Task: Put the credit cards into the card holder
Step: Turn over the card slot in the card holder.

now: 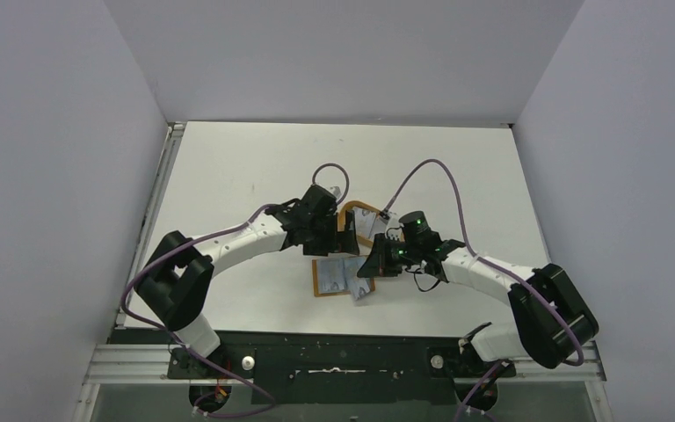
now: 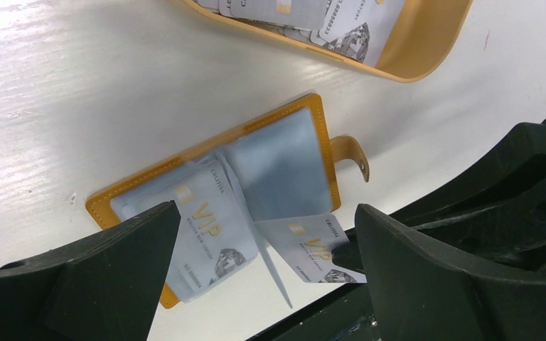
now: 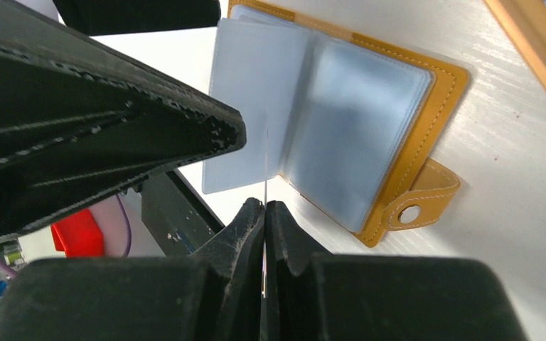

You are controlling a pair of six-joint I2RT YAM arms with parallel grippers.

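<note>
The holder [image 2: 284, 170] lies open on the table [image 1: 228, 176], directly under the left gripper [image 2: 266, 213], whose jaws stand wide and hold nothing. A card [image 2: 206, 234] rests on the holder by that gripper's left finger. The right gripper [image 3: 264, 209], at the holder's edge, is clamped on a second card [image 2: 309, 245]. Beyond both grippers, a tray [image 2: 426, 57] holds more cards [image 2: 341, 28].
</note>
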